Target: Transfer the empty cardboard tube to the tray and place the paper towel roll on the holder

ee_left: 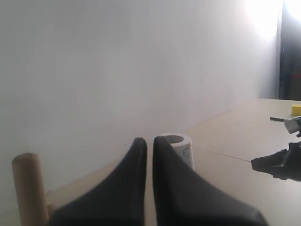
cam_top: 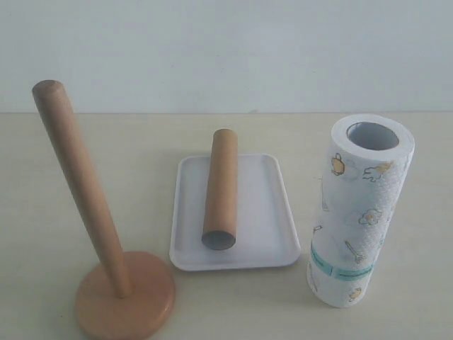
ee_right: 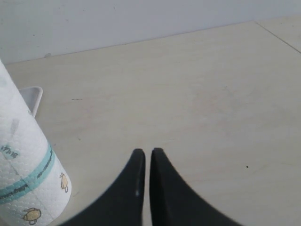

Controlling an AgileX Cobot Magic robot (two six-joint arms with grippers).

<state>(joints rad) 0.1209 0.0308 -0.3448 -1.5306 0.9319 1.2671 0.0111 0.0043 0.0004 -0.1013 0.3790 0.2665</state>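
The tube (cam_top: 220, 191) lay in the tray (cam_top: 265, 212), that step seemingly done. The roll (cam_top: 361, 212) stood upright at the tray's 3 o'clock, the bare holder (cam_top: 85, 191) at 9. The left gripper (ee_left: 149, 143) and right gripper (ee_right: 147, 153) were pinched together, empty.

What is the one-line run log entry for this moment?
cardboard tube: lying on tray | paper towel roll: upright beside tray | holder: pole bare | left claw: shut, empty | right claw: shut, empty
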